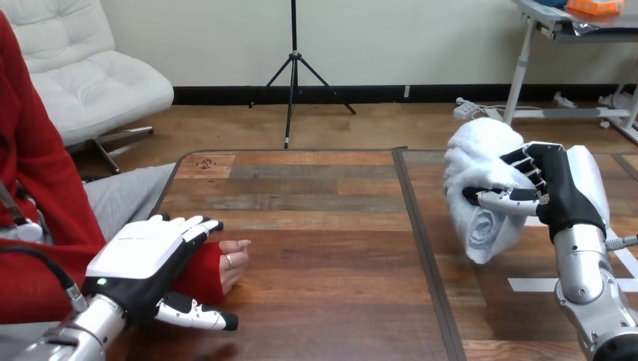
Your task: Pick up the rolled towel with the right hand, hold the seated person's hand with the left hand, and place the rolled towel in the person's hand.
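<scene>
1. The towel (478,162) is clasped by the right hand (566,188), fingers and thumb curled round it, over the table's (316,226) right part.
2. The left hand (143,256) is laid, fingers straight, over the person's forearm.

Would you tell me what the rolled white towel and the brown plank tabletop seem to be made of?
Rolled white towel: soft terry cloth, likely cotton; fuzzy matte nap, dents under the right hand.
Brown plank tabletop: wood or wood-look laminate; grain, slight sheen.
</scene>
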{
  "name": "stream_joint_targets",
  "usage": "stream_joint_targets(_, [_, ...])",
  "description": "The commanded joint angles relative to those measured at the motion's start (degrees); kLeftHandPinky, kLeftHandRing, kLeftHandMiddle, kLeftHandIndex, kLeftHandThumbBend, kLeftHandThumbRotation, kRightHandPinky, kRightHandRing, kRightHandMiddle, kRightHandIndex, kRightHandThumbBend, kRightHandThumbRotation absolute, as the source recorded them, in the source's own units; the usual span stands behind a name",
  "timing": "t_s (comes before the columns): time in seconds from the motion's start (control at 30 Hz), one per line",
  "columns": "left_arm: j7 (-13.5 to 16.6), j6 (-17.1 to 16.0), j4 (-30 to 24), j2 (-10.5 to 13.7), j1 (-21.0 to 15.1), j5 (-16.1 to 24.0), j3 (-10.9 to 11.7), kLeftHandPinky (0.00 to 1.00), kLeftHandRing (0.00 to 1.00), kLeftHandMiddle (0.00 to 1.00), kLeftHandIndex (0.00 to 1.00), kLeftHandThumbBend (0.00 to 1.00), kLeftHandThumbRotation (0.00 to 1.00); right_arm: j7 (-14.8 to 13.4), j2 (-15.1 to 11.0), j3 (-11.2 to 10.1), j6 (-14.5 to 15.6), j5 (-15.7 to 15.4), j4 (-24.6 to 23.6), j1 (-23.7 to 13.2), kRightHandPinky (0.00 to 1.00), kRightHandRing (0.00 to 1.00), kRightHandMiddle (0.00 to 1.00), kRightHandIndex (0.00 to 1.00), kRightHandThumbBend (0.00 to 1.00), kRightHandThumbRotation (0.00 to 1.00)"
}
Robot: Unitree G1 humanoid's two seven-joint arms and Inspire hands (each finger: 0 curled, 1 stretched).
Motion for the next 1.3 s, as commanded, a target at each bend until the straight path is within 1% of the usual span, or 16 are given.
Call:
stream_joint_targets(0.0, [0.48, 0.14, 0.73, 1.67, -5.03, -1.25, -0.67, 0.93, 0.91, 0.91, 0.88, 1.0, 0.51, -1.04, -0.2, -1.12, -0.56, 0.36, -4.03, -3.09, 0.39, 0.44, 0.46, 0.45, 0.71, 0.0])
stream_joint_targets(0.13, [1.01, 0.13, 1.44, 1.83, -5.42, -1.21, -0.94, 0.92, 0.9, 0.91, 0.88, 1.0, 0.49, -0.8, -0.16, -1.21, -0.42, 0.52, -4.12, -3.02, 0.38, 0.43, 0.46, 0.45, 0.71, 0.0])
stream_joint_targets(0.3, [2.08, 0.63, 2.01, 2.09, -5.78, -0.32, -1.41, 0.9, 0.9, 0.9, 0.88, 1.0, 0.49, -0.67, -0.18, -1.26, -0.37, 0.61, -4.01, -2.98, 0.38, 0.43, 0.46, 0.45, 0.71, 0.0])
stream_joint_targets(0.4, [1.96, 1.25, 2.06, 2.23, -5.9, -0.26, -1.62, 0.9, 0.9, 0.91, 0.88, 1.0, 0.5, -0.63, -0.18, -1.26, -0.25, 0.61, -4.08, -2.9, 0.39, 0.44, 0.47, 0.45, 0.71, 0.0])
stream_joint_targets(0.5, [2.14, 2.04, 2.22, 2.49, -6.12, 0.4, -2.05, 0.9, 0.9, 0.91, 0.88, 1.0, 0.5, -0.62, -0.27, -1.22, -0.56, 0.56, -3.78, -2.88, 0.39, 0.44, 0.47, 0.45, 0.71, 0.0])
stream_joint_targets(0.6, [2.19, 3.56, 1.92, 2.8, -6.22, 1.66, -2.63, 0.89, 0.9, 0.91, 0.89, 1.0, 0.52, -0.45, -0.27, -1.31, -0.52, 0.71, -3.72, -2.85, 0.39, 0.44, 0.47, 0.45, 0.71, 0.0])
stream_joint_targets(0.73, [2.29, 4.78, 1.91, 2.86, -6.33, 1.89, -2.91, 0.9, 0.91, 0.92, 0.89, 1.0, 0.52, -0.3, -0.29, -1.38, -0.12, 0.81, -3.79, -2.81, 0.39, 0.44, 0.47, 0.45, 0.71, 0.0])
stream_joint_targets(1.0, [2.54, 6.44, 2.39, 2.75, -6.49, 1.91, -3.06, 0.91, 0.92, 0.92, 0.9, 1.0, 0.48, 0.07, -0.49, -1.37, -0.14, 0.85, -3.46, -2.87, 0.39, 0.44, 0.47, 0.44, 0.72, 0.0])
stream_joint_targets(1.13, [3.49, 7.44, 2.6, 2.73, -6.49, 2.72, -3.28, 0.91, 0.92, 0.92, 0.9, 1.0, 0.46, 0.0, -0.61, -1.27, -0.13, 0.67, -3.51, -2.84, 0.39, 0.44, 0.46, 0.44, 0.72, 0.0])
stream_joint_targets(1.27, [3.78, 8.4, 2.65, 2.87, -6.56, 3.34, -3.66, 0.9, 0.92, 0.92, 0.9, 1.0, 0.45, 0.11, -0.68, -1.29, -0.13, 0.69, -3.44, -2.85, 0.38, 0.43, 0.46, 0.44, 0.72, 0.0])
